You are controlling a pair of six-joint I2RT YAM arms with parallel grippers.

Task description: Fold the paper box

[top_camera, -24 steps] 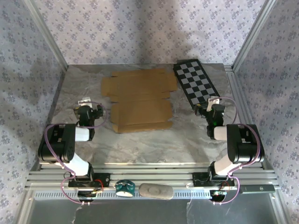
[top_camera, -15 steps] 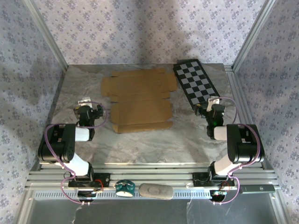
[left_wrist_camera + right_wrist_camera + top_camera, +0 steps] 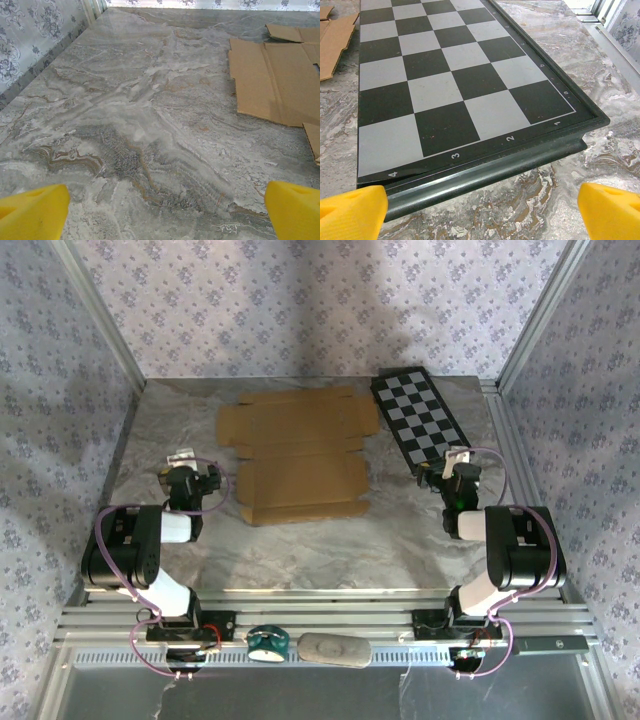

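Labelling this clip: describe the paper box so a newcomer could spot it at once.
On the marbled table, look at the far middle. The paper box lies flat there, an unfolded sheet with flaps. It is plain brown, unlike the black-and-grey checkerboard panel to its right.

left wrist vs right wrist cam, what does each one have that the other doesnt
Left wrist, not right wrist: the left gripper, open, over bare marble, and a broad creased panel of the paper box. Right wrist, not left wrist: the right gripper, open, just short of the checkerboard panel, whose near edge carries numbers. Both: the marble table, yellow fingertips at the bottom corners, and some brown cardboard of the box.
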